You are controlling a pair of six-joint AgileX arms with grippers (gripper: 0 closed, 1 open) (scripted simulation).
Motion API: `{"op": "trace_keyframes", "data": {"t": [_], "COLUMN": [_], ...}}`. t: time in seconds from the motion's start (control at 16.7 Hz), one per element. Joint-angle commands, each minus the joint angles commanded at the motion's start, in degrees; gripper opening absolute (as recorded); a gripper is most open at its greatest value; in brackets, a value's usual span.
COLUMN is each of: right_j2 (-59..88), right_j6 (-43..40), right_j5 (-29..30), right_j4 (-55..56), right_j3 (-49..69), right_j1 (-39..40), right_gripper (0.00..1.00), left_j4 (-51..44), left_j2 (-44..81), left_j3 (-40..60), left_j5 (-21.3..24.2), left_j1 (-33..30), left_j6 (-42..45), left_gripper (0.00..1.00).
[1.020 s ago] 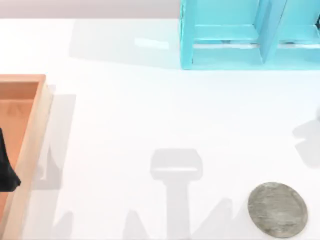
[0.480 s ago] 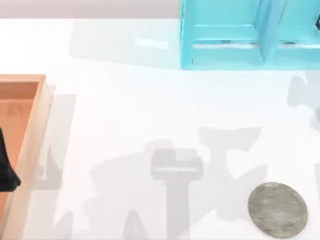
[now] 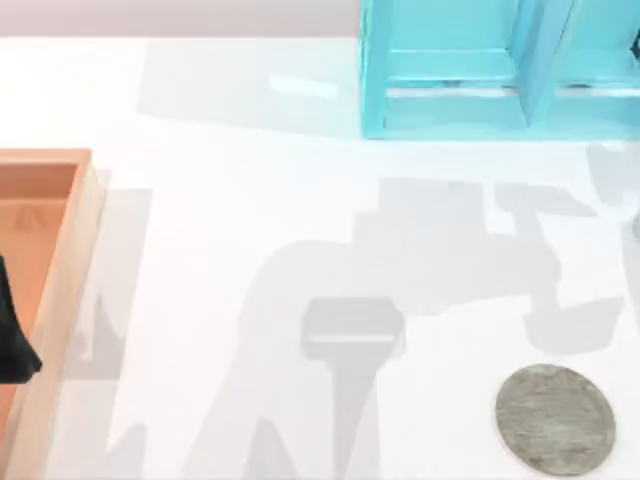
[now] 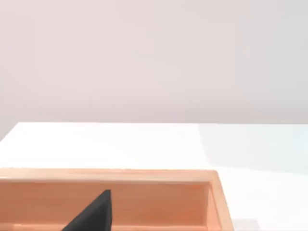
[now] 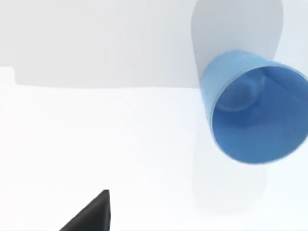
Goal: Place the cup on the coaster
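Cup: the blue cup stands upright on the white counter, seen in the right wrist view at the right of the frame, its open mouth toward the camera; nothing touches it.
Coaster: the mottled grey coaster lies flat at the lower right of the top view, bare on top, near the frame's bottom edge.
Right gripper: one dark fingertip shows at the lower left of the right wrist view, well apart from the cup; how wide the gripper stands cannot be told, and it holds nothing that can be seen.
Left gripper: a dark fingertip shows at the bottom of the left wrist view, over the wooden tray; in the top view a dark part sits at the left edge, inside the tray. Its opening cannot be told.
Wooden tray: at the left edge of the top view, on the counter.
Shelf unit: the light-blue shelf unit stands at the upper right of the top view.
Shadows: grey arm shadows fall across the counter's centre and right.
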Motion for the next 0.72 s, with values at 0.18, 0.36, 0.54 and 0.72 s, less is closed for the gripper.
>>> {"op": "trace_keyframes", "data": {"t": [0.18, 0.36, 0.54, 0.72], "right_j2": [4.1, 4.2, 4.1, 4.8], "right_j6": [-3.0, -3.1, -3.0, -2.8], "right_j5": [0.1, 0.1, 0.1, 0.1], "right_j4": [-2.5, -2.6, -2.3, 1.7], "right_j3": [3.3, 3.4, 3.1, -0.5], "right_j1": [-0.5, -0.5, -0.2, -0.3], "right_gripper": [1.0, 1.0, 1.0, 1.0], "left_j4": [0.0, 0.0, 0.0, 0.0], "left_j2": [0.0, 0.0, 0.0, 0.0], "left_j3": [0.0, 0.0, 0.0, 0.0], "left_j5": [0.0, 0.0, 0.0, 0.0], "left_j1": [0.0, 0.0, 0.0, 0.0], "left_j6": [0.0, 0.0, 0.0, 0.0], "left_gripper": [1.0, 1.0, 1.0, 1.0]}}
